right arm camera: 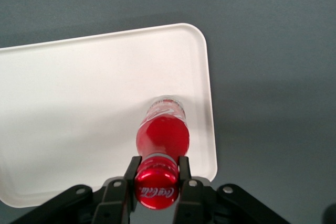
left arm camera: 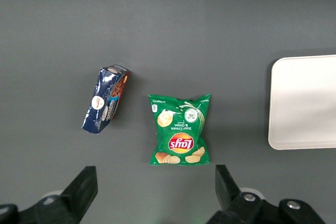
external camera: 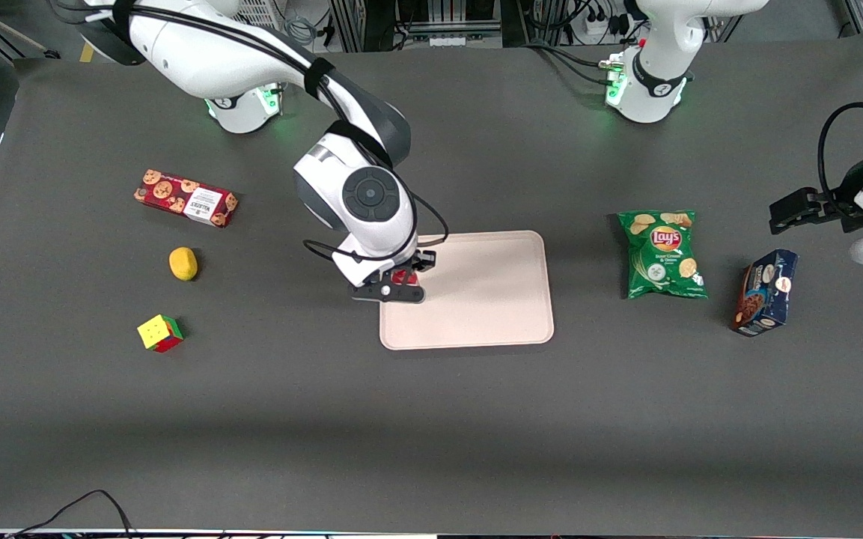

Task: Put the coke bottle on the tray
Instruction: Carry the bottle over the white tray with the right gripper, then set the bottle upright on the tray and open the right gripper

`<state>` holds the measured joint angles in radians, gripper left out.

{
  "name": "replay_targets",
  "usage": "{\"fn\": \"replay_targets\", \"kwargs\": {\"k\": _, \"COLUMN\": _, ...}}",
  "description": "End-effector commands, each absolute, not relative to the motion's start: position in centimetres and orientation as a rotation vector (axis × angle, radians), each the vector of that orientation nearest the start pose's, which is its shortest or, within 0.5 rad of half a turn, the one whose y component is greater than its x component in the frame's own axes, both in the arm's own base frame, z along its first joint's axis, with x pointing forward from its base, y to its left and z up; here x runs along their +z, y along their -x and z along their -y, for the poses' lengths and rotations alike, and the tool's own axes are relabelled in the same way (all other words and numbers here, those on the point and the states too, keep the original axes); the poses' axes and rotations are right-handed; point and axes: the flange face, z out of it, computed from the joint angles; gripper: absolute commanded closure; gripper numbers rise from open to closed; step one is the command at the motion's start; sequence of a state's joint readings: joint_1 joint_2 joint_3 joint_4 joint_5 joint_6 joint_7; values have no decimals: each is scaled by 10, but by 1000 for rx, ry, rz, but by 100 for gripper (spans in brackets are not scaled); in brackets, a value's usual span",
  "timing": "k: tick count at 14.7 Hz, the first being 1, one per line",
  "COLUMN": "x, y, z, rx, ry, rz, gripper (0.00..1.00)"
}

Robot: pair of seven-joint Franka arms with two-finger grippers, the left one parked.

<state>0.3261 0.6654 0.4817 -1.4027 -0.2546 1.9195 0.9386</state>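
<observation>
Gripping the coke bottle (right arm camera: pixel 161 139) by its cap, the hand (right arm camera: pixel 156 174) hangs it upright just inside the tray (right arm camera: pixel 79 108) rim.

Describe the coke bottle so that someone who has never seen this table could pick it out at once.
Find the tray, the pale rectangle in the middle of the dark table. Over its edge toward the working arm's end, the gripper is shut on the coke bottle at its neck, base down over the tray. It is the only slim red bottle with a red cap; the other red item, the cookie box, is flat and lies apart.
</observation>
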Motion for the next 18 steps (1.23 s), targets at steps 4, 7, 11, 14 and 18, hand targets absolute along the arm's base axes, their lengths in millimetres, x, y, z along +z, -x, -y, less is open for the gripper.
{"fn": "replay_targets", "kwargs": {"k": 4, "x": 327, "y": -553, "z": -448, "rx": 86, "ry": 3146, "rz": -220, "gripper": 87}}
{"fn": "replay_targets", "kwargs": {"k": 7, "x": 325, "y": -553, "z": -446, "rx": 87, "ry": 3147, "rz": -225, "gripper": 11}}
{"fn": "replay_targets", "kwargs": {"k": 11, "x": 333, "y": -554, "z": -445, "rx": 77, "ry": 3139, "rz": -241, "gripper": 0}}
{"fn": "replay_targets", "kwargs": {"k": 14, "x": 396, "y": -562, "z": -426, "rx": -27, "ry": 3100, "rz": -310, "gripper": 0}}
{"fn": "replay_targets", "kwargs": {"k": 18, "x": 488, "y": -571, "z": -350, "rx": -60, "ry": 3030, "rz": -298, "gripper": 0}}
